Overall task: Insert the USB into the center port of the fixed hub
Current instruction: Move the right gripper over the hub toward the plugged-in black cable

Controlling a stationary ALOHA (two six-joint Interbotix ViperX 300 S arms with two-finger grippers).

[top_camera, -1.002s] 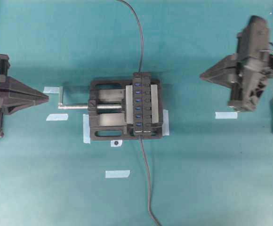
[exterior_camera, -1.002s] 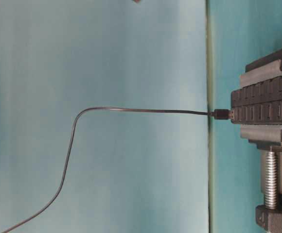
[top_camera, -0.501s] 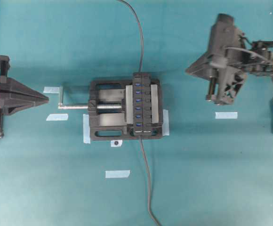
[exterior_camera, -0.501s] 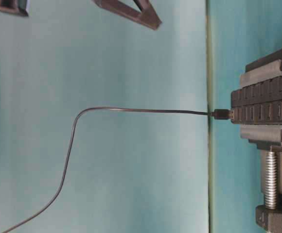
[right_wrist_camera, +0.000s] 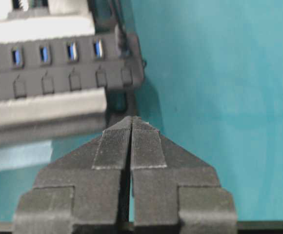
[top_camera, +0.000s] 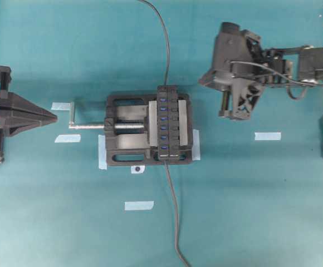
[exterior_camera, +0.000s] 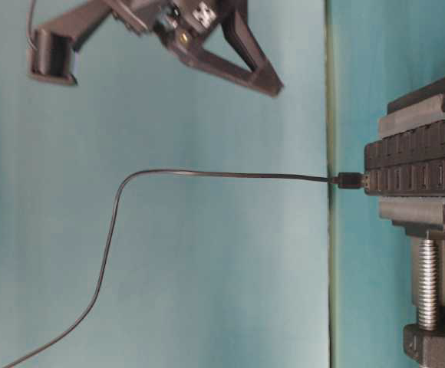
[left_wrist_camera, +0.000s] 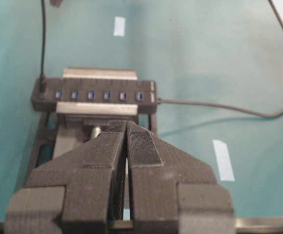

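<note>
Fixed hub (top_camera: 169,123) clamped in vise (top_camera: 129,130), cable (top_camera: 174,214) trailing

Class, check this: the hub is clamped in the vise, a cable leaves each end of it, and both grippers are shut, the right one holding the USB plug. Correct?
Not quite. The right gripper is shut but empty, as the right wrist view shows. The rest stands: hub in the vise, a cable at each end, left gripper shut.

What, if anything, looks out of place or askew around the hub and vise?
Nothing stands out: the fixed hub sits straight in the vise, and the left claw and right claw are both shut, holding nothing.
</note>
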